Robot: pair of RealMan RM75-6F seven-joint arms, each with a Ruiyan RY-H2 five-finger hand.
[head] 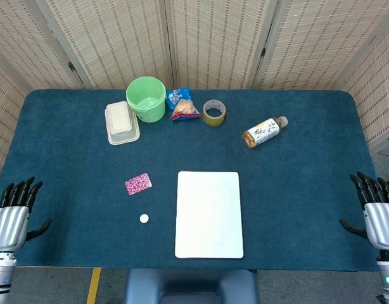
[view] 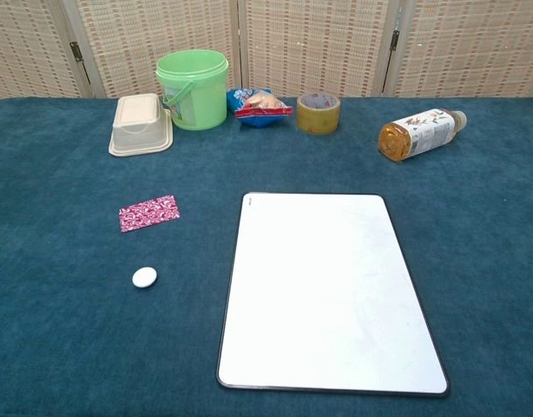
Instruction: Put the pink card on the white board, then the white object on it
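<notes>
The left hand [head: 11, 221] waits at the counter's near left edge, fingers spread and empty. To its right the pink card [view: 148, 212] lies flat on the blue cloth, just left of the white board [view: 323, 291]; it looks thin and light, likely hard to lift off the soft cover, so pinching a short edge seems wise. The small white object [view: 145, 277] sits nearer, round and probably slick. Far right, the right hand [head: 378, 215] rests with fingers apart, holding nothing

Bucket [view: 192, 88], tape roll [view: 319, 113], bottle [view: 420, 133]
</notes>
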